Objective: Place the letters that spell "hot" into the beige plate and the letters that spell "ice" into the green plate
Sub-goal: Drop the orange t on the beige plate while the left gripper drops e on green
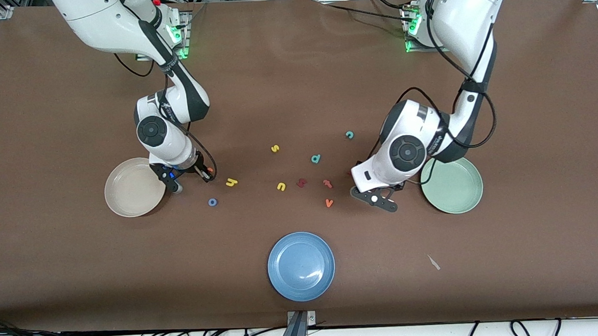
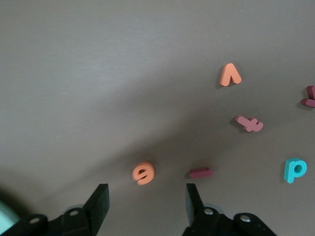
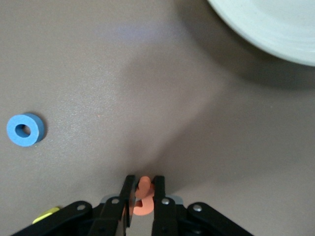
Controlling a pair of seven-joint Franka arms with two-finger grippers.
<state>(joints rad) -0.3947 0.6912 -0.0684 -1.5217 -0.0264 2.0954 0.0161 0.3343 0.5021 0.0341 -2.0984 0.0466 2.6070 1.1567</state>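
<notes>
Orange "t" [image 3: 142,196] pinched in right gripper [image 3: 142,192], beside beige plate [image 1: 126,195] | blue "o" [image 1: 212,202], yellow "h" [image 1: 231,182] near, on table | left gripper [image 2: 146,199] spread over orange "e" [image 2: 143,173], dark red "i" [image 2: 201,172] beside | green plate [image 1: 459,190] nearby | teal "c" [image 1: 349,134] apart

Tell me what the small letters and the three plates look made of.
Letters such as the blue "o" and orange "e": likely foam, thick, matte, soft-edged. Beige plate, green plate and blue plate: probably plastic or similar, smooth, with a faint sheen; the blue one shows a highlight.
</notes>
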